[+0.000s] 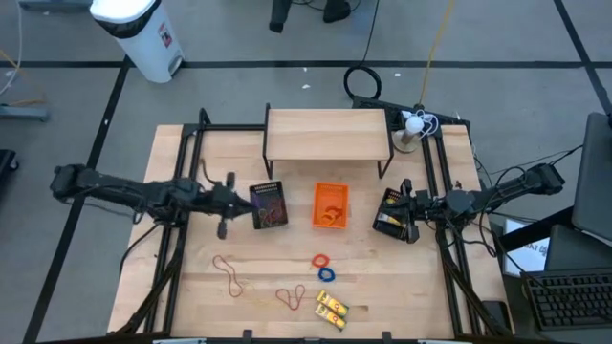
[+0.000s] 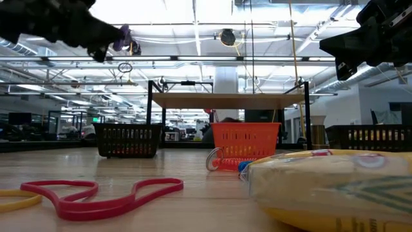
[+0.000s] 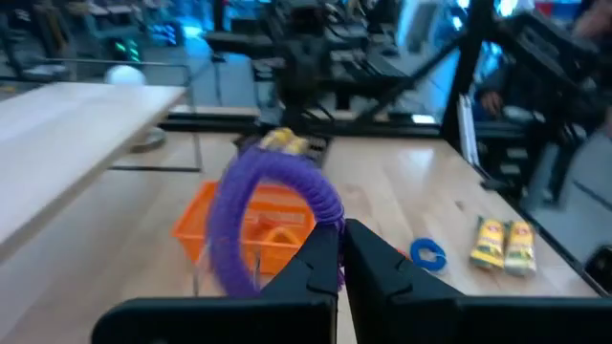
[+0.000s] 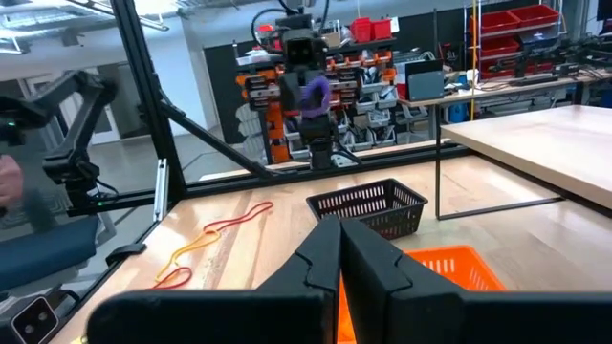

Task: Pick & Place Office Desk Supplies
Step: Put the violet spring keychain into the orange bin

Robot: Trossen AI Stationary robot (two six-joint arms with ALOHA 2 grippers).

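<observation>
right now my left gripper (image 3: 340, 250) is pinched shut on a purple ring (image 3: 263, 215), lifted off the wooden table (image 1: 191, 277) and hanging just beside the black basket (image 1: 269, 204) on my left side. the ring stands up from between my fingertips (image 3: 320, 258), looping out past them. my right gripper (image 4: 339, 250) waits with its fingers pressed together and nothing in them, up by the other black basket (image 1: 390, 212) on the right. between the two black baskets sits the orange basket (image 1: 331, 205), with something orange already lying in it. nearer the front edge of the table the rest of the supplies lie loose: a red ring (image 1: 320, 260) touching a blue ring (image 1: 327, 273), two yellow packets (image 1: 332, 309) side by side, a red rubber band (image 1: 229, 272) off toward my left, and tan and red bands (image 1: 287, 297) between it and the packets. a small wooden shelf (image 1: 328, 134) stands behind the baskets.
</observation>
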